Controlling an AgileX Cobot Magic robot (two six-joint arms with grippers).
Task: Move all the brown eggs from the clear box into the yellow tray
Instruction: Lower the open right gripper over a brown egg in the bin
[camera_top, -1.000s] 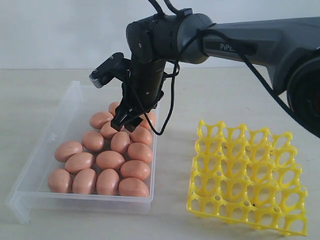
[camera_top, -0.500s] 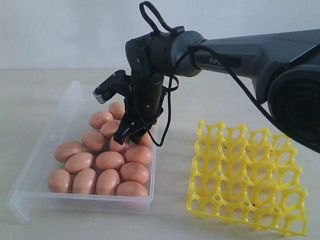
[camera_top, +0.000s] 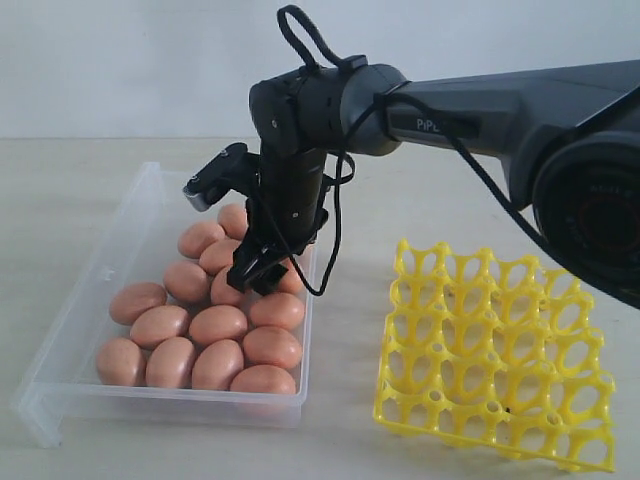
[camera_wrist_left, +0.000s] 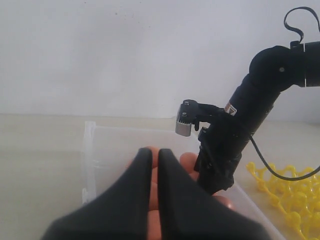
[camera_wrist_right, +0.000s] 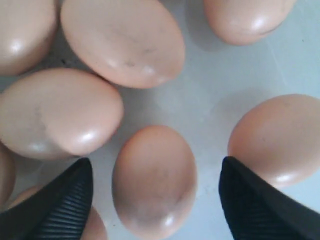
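right gripper | fingers apart astride one brown egg | left gripper fingers together | risk: smooth shell may squirt sideways on closing, knocking packed neighbours

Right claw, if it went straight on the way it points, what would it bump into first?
Probably the brown egg lying right under it: the right claw is open and points down at that egg in the clear box. How close is hard to tell.
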